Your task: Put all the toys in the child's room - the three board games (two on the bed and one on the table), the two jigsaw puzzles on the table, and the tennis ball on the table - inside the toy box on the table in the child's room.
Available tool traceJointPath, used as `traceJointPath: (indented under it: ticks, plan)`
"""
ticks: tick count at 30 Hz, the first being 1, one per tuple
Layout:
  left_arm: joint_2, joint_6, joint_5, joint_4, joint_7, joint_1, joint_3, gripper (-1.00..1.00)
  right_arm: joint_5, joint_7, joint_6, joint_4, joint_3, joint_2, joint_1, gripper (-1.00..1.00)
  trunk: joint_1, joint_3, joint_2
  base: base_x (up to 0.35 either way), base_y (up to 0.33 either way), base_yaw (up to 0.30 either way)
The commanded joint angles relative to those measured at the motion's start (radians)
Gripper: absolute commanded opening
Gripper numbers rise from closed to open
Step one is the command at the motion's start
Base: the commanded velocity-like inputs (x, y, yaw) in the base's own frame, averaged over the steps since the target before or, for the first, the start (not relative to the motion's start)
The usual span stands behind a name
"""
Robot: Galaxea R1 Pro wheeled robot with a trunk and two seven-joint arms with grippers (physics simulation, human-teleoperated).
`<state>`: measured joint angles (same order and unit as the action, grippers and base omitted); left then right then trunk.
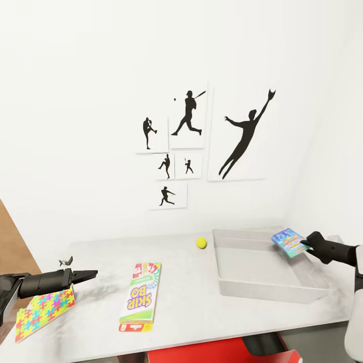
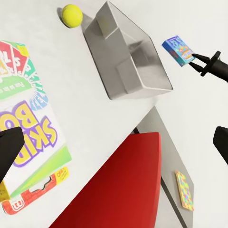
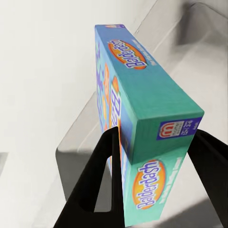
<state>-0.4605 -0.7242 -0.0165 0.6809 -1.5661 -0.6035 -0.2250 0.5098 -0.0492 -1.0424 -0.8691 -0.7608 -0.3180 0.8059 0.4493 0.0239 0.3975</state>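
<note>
My right gripper point(image 1: 305, 245) is shut on the light-blue board game point(image 1: 288, 241) and holds it above the far right rim of the toy box point(image 1: 267, 295). In the right wrist view the game point(image 3: 142, 71) stands on edge between the fingers point(image 3: 107, 156), over the grey bin point(image 3: 199, 42). The tennis ball point(image 1: 201, 243) lies just left of the toy box. The Skip-Bo game point(image 1: 141, 297) lies flat mid-table. My left gripper point(image 1: 94, 275) hovers open above a jigsaw puzzle point(image 1: 43, 310) at the table's left front corner. Another jigsaw puzzle point(image 2: 184, 191) lies on a lower grey surface.
The pale table point(image 1: 191, 302) meets a white wall with black sports-silhouette pictures point(image 1: 189, 121). A red object point(image 1: 222, 353) sits under the table's front edge. A small grey item point(image 1: 65, 261) lies near the left gripper. A brown door point(image 1: 10, 237) shows at the left.
</note>
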Motion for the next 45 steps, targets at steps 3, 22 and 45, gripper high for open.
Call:
traceJointPath:
  ticks: [3,22,45]
  plan:
    - [0.0,-0.011,-0.002,0.0,-0.005,-0.001,0.0,1.0,-0.005,-0.004,-0.005,0.002,0.022,0.002,0.001,-1.0,0.001,0.002,0.002,0.0,0.0,0.0]
    - [0.0,-0.011,-0.002,0.0,-0.005,-0.001,0.0,1.0,-0.006,0.003,-0.005,0.003,0.108,0.002,-0.001,-1.0,0.001,0.002,0.002,0.0,0.0,0.0]
    - [0.003,-0.011,-0.002,0.0,-0.005,-0.001,0.001,1.0,-0.009,0.005,-0.005,-0.002,0.119,-0.001,-0.016,-1.0,0.001,0.002,0.002,0.0,0.0,0.0]
